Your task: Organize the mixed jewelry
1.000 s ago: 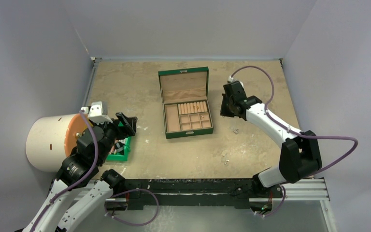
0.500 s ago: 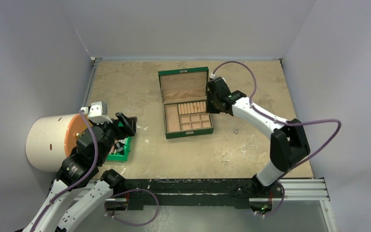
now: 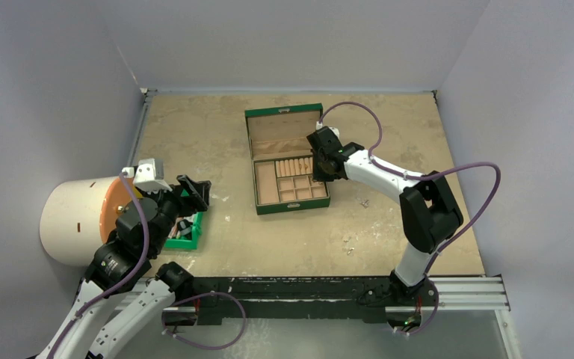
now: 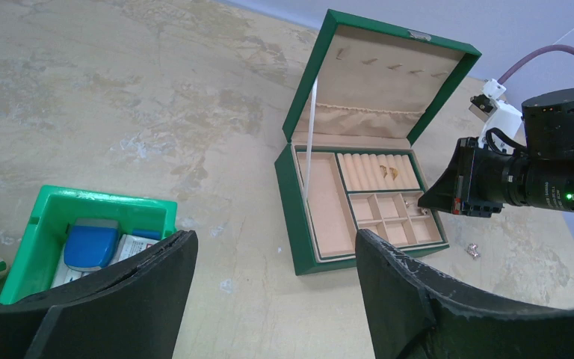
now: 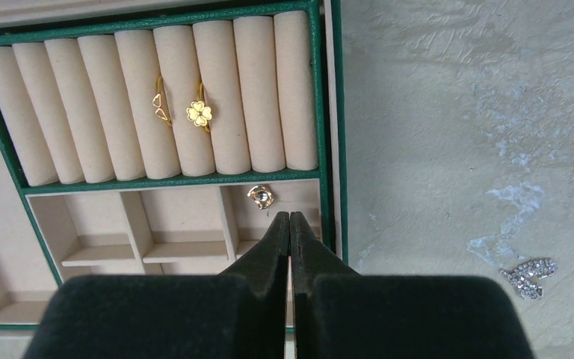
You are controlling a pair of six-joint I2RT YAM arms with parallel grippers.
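Note:
The green jewelry box [image 3: 293,209] stands open mid-table. My right gripper [image 3: 320,170] is shut above its right-hand compartments, and nothing shows between the tips. In the right wrist view the tips [image 5: 290,217] sit just short of a small gold piece [image 5: 260,197] lying in the top right compartment. Two gold rings [image 5: 199,114] sit on the cushion rolls. A silver piece [image 5: 529,274] lies on the table right of the box [image 5: 329,112], also in the top view [image 3: 364,202]. Another small piece [image 3: 349,249] lies nearer the front. My left gripper [image 3: 194,191] is open and empty.
A small green bin [image 3: 187,228] with dark and blue items stands under my left gripper; it also shows in the left wrist view [image 4: 52,217]. A large white cylinder [image 3: 75,221] lies at the left wall. Grey walls enclose the table.
My right arm has swung left from over the table right of the box to above the box's right compartments. The left arm has hardly moved.

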